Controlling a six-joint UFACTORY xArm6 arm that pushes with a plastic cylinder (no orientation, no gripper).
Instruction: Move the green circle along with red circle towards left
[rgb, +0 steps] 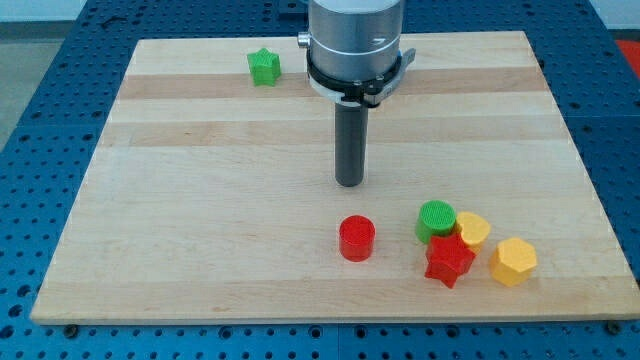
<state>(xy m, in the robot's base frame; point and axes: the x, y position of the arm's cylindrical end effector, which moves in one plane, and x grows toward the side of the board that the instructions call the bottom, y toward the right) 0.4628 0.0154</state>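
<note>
Little of the job looks done. The green round plastic cylinder block sits low on the view's right of the pale wooden table, touching a yellow plastic block and just above a red star-shaped plastic block. The red round plastic cylinder block stands apart to its left, a clear gap between them.

My tip — the end of a dark rod, with no claw to open or close — rests above the red circle, touching neither block. It would likely need to get round to the green circle's right side, then push it left into the red one and carry both on.

Both circles stand upright on flat ends; being round, they show no long axis or facing across the table.

A yellow hexagonal plastic block lies furthest right, and a green star-shaped plastic block sits far off, top left.
</note>
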